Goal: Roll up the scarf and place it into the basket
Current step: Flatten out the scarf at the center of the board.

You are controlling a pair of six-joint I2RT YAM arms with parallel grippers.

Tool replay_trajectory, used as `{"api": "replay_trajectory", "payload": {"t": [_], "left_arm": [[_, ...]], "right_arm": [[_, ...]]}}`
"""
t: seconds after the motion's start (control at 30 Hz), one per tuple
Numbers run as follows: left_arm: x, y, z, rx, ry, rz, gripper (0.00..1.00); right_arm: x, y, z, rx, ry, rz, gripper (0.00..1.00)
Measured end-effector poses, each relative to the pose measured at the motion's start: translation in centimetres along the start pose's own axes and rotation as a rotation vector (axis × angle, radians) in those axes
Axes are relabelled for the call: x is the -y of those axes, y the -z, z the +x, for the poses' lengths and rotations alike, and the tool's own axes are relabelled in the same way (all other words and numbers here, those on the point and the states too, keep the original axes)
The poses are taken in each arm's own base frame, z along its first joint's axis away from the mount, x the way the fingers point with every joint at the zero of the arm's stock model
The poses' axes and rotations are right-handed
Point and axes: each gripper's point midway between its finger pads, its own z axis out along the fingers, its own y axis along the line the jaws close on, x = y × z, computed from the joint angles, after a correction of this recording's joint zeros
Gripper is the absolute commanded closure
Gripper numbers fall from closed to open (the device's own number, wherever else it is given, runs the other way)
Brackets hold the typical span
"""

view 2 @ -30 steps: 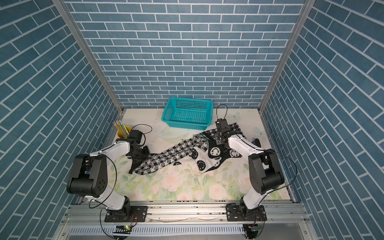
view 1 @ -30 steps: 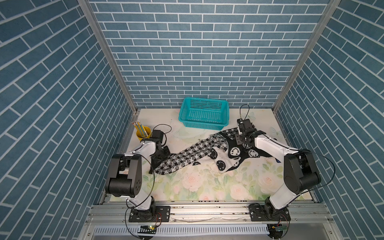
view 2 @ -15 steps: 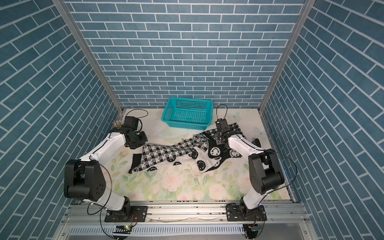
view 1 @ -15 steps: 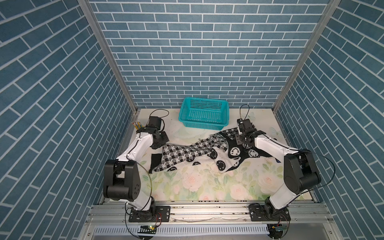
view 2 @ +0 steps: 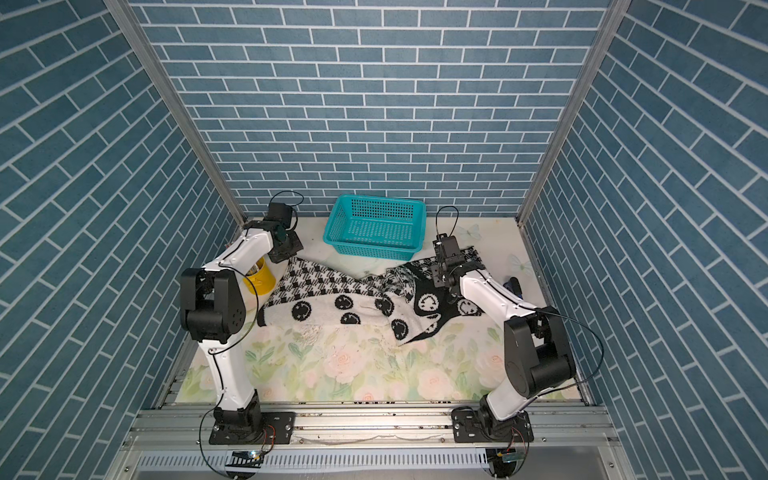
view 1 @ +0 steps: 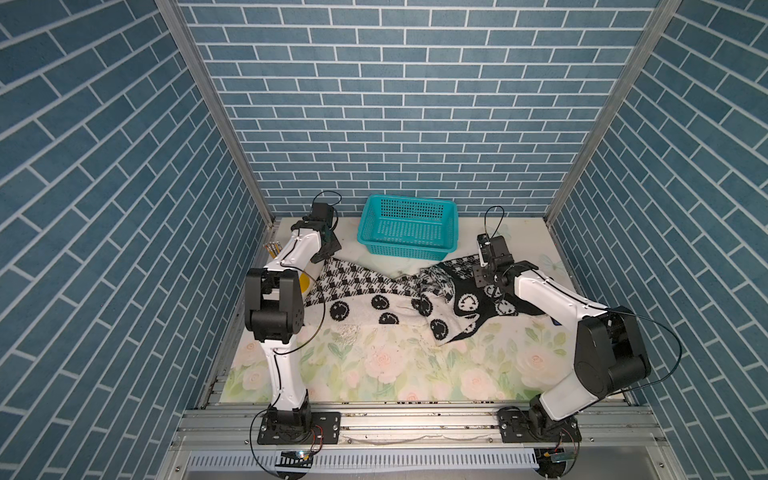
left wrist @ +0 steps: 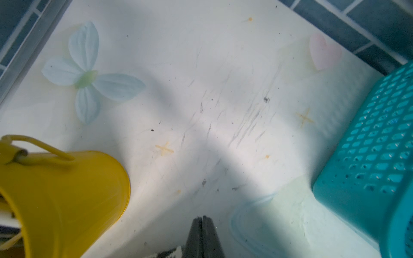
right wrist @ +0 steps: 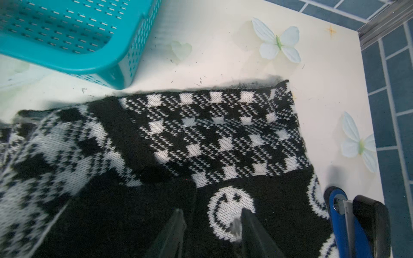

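- Left gripper (left wrist: pixel 202 232): fingers pressed together, low over the table at the scarf's left end. A scrap of knit shows right beside them in the left wrist view. Can't tell if any cloth is pinched.
- Right gripper (right wrist: pixel 212 223): fingers (right wrist: pixel 248 223) spread apart, pointing down onto the black part of the scarf. One tip sits on a white smiley face. Nothing is clamped between them.
- Scarf (view 1: pixel 374 291): not rolled, and not in the basket. It lies stretched across the table in front of the basket, running from one gripper to the other.
- Scarf look, left half: a black-and-white check band along the back edge, and in front of it white knit with black smiley faces.
- Scarf look, middle: bunched and twisted, with the colours flipping there.
- Scarf look, right half: black knit with white smiley faces that have star eyes, then a darker check band along the back edge. A corner flap points toward the front of the table.
- Basket (view 1: pixel 405 250): teal mesh, upright at the back of the table, with nothing in it. Its front right corner is just beside the scarf's right check band.
- Yellow cup (view 2: pixel 259 276): holds pencils and stands near the scarf's left end, partly hidden under the left arm.
- Blue-and-black thing (right wrist: pixel 348 223): sits at the scarf's right edge. Too blurred to name.
- Table (view 1: pixel 395 365): has a pale floral cover.
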Motion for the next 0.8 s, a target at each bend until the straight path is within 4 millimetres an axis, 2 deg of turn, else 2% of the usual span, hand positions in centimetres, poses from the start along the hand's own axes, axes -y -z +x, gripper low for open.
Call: {"api": "replay_trajectory", "payload": {"t": [0.13,0.17,0.27,0.33,0.37,0.5,0.63,0.7,0.8], "left_arm": [[0.4,-1.7,-1.6,0.028,0.009,-0.034,1.0],[0.5,-2.4,-1.8,0.027,0.01,-0.042,0.87],[0.5,-4.0,-1.8,0.02,0.014,-0.055,0.34],[0.3,-4.5,-1.6,0.016,0.016,-0.059,0.09],[0.3,-4.5,-1.6,0.02,0.017,-0.056,0.01],[-0.4,-2.7,-1.0,0.043,0.024,-0.029,0.0],[-1.0,1.8,0.9,0.059,0.013,0.03,0.0],[-1.4,3.7,3.1,0.048,0.004,0.07,0.0],[-3.1,4.2,8.0,-0.027,-0.014,0.086,0.0]], "right_arm": [[0.0,0.0,0.1,-0.004,0.001,0.0,0.54],[0.0,0.0,0.1,-0.005,0.001,0.0,0.54],[0.0,0.0,0.3,-0.01,0.003,0.0,0.53],[0.0,-0.1,0.6,-0.018,0.005,-0.001,0.53],[0.0,-0.2,0.9,-0.025,0.005,-0.003,0.54],[0.3,-1.4,3.7,-0.09,-0.038,-0.041,0.56],[2.1,-3.3,8.0,-0.197,-0.12,-0.052,0.55],[2.6,-4.1,9.3,-0.236,-0.155,-0.059,0.55],[2.7,-5.2,10.5,-0.272,-0.189,-0.066,0.55]]}}
